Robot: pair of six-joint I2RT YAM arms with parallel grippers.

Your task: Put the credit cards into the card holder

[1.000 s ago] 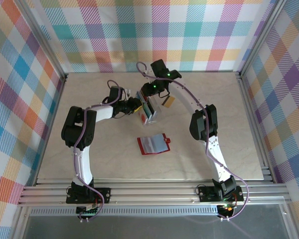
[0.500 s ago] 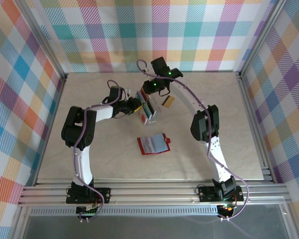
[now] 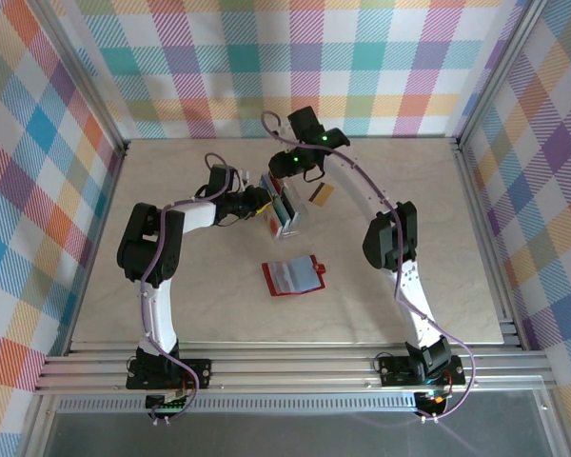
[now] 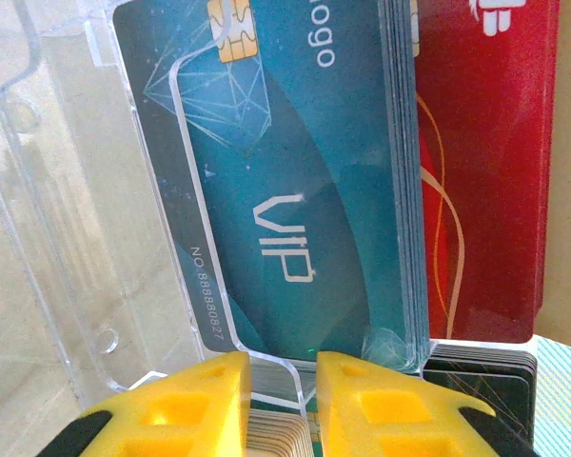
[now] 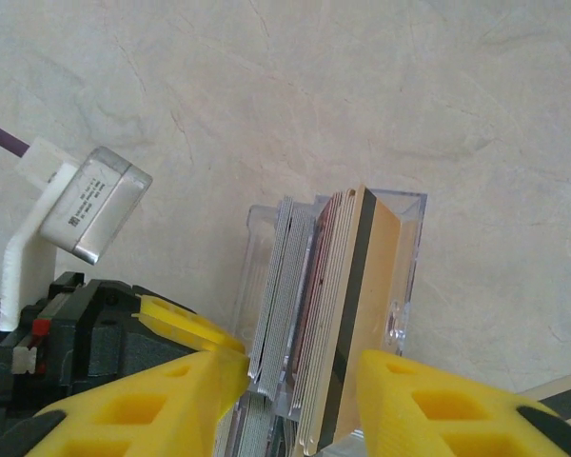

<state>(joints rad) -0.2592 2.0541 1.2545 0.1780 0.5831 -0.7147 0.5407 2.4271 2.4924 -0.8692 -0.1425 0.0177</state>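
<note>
Beige tabletop (image 3: 219, 314), left tool (image 4: 284, 369) narrow on the clear rack (image 4: 67, 238), right tool (image 5: 300, 367) wide astride its credit cards (image 5: 376, 267)

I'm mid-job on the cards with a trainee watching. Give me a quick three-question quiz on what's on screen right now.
1. True or false: the card holder lies open on the table.
2. What do the jaws of the left gripper pinch? A) the clear rack, by its edge; B) a red card; C) the wallet's snap tab.
3. Fill in: the loose card lying on the table beside the rack is ___ in colour.
Key: 1 true; 2 A; 3 gold.
</note>
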